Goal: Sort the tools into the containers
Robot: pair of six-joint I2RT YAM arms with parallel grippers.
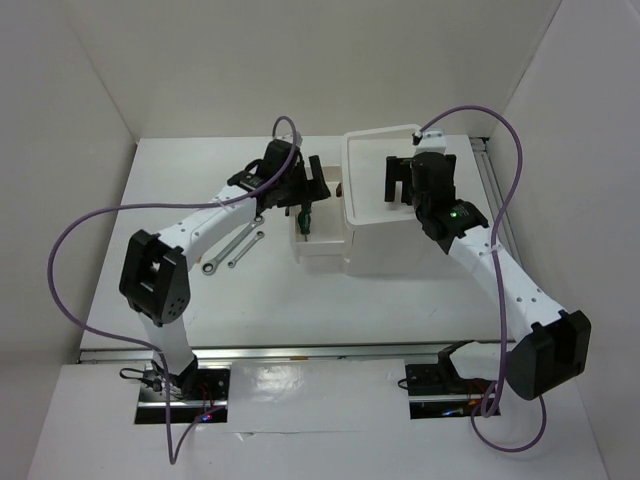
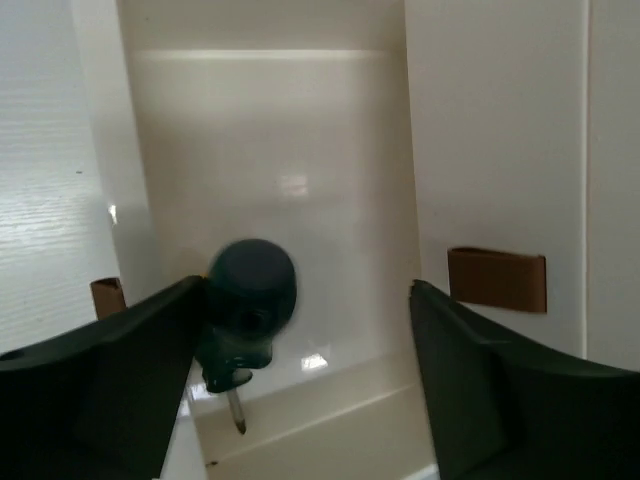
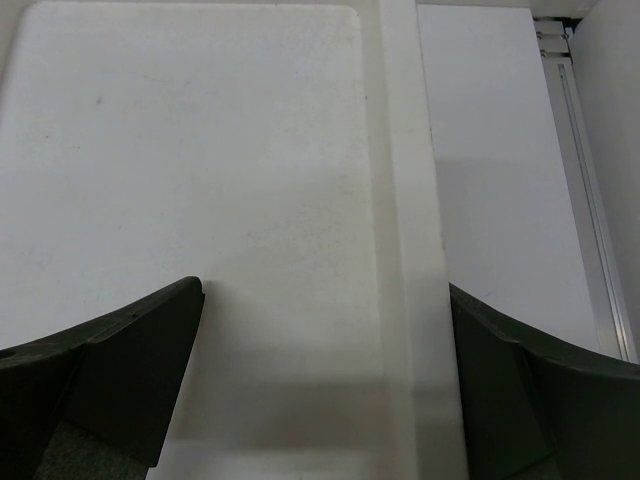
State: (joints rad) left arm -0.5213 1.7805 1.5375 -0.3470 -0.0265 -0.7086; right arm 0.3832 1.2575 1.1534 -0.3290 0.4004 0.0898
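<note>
Left hand hung wide open and empty, green-handled screwdriver just beneath it inside the open drawer; two wrenches lay unsorted on the bench to its left.

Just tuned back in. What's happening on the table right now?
The left gripper hangs over the pulled-out drawer with its jaws open. A green-handled screwdriver sits close beside one finger; I cannot tell whether it has landed in the drawer. The right gripper hovers over the top tray, jaws open and empty. Two wrenches lie on the table left of the drawer, not yet sorted.
</note>
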